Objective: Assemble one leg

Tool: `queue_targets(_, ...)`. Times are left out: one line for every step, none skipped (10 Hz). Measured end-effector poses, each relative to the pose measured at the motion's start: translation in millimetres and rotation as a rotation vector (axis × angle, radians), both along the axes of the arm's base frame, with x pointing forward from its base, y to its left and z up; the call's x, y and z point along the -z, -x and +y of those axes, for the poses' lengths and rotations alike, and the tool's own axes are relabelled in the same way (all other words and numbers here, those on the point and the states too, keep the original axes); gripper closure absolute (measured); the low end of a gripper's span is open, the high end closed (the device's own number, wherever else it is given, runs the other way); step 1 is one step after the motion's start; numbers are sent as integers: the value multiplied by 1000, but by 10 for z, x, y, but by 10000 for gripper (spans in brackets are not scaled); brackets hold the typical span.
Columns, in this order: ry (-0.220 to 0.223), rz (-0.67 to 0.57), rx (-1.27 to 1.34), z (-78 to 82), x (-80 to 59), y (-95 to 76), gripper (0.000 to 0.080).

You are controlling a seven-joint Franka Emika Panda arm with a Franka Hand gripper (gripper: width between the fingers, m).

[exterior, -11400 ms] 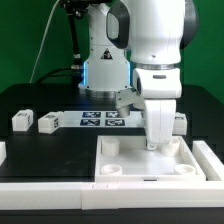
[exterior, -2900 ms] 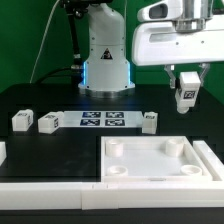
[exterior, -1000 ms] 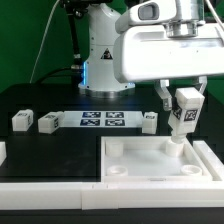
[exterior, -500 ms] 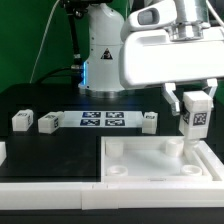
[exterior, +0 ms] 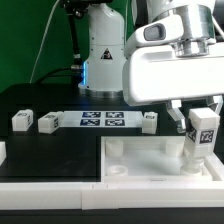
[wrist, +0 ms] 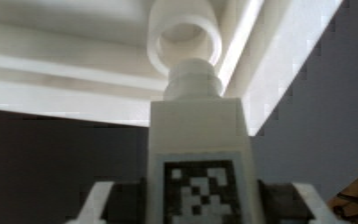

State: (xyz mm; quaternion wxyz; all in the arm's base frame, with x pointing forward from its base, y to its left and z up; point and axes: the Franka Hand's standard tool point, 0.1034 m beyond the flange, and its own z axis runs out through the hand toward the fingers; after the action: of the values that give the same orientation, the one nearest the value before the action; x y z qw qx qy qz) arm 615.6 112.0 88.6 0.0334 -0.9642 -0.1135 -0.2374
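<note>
Hand (exterior: 203,117) clamped on the small white plastic block leg (exterior: 204,140) (marker tag facing out). Leg upright, lower end at round corner socket (wrist: 188,42) of large white square tray (exterior: 140,172), exterior view's right; seating unclear.

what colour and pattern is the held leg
The leg is white with a black-and-white square marker on one face, clearest in the wrist view.

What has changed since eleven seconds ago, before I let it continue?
The gripper took the leg off the table behind the tray, lifted it, carried it toward the exterior view's right and lowered it to the tray's near corner socket; seating cannot be told. The three other legs and the marker board stayed put; the tray shifted slightly to the exterior view's right.
</note>
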Motion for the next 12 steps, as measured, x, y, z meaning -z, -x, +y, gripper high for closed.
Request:
queue_targets(2, 7, 0, -10, 65, 33, 508)
queue_targets(2, 11, 0, -7, 96, 45, 508)
queue_targets(2, 11, 0, -7, 114, 49, 508)
queue_targets(2, 10, 0, -7, 131, 51, 508)
queue_targets(2, 10, 1, -9, 155, 57, 508)
queue_targets(1, -14, 4, -15, 168, 36, 508)
queue_targets(0, -35, 7, -16, 211, 36, 508)
queue_targets(-1, -74, 10, -16, 220, 39, 508)
queue_targets(-2, -91, 10, -17, 218, 42, 508)
queue_targets(-1, -90, 10, -18, 217, 40, 498)
queue_targets(-1, -90, 10, -19, 218, 41, 498)
queue_targets(-1, -90, 10, -19, 218, 41, 298)
